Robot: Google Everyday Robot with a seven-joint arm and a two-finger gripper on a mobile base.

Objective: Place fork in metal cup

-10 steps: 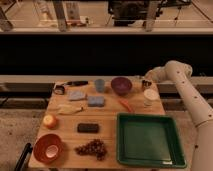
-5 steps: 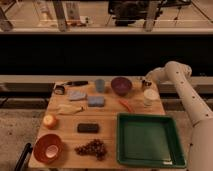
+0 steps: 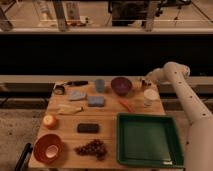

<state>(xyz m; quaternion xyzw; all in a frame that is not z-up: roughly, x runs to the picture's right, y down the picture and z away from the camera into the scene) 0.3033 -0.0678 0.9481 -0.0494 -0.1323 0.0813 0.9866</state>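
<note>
- End effector (image 3: 145, 82) hovered over the tabletop's (image 3: 107, 142) far right edge; grip state, couldn't tell.
- Couldn't pick out the fork; metal cup (image 3: 100, 85) stood back-centre.
- Best: enter cup vertically, release low.

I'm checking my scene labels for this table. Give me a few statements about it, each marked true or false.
1. The end effector is at the far right corner of the table, just right of the purple bowl. True.
2. The grapes lie inside the green tray. False: they lie on the table, left of the tray.
3. The orange bowl sits at the near left corner. True.
4. The white cup stands left of the purple bowl. False: it stands to the bowl's right, a little nearer the camera.
</note>
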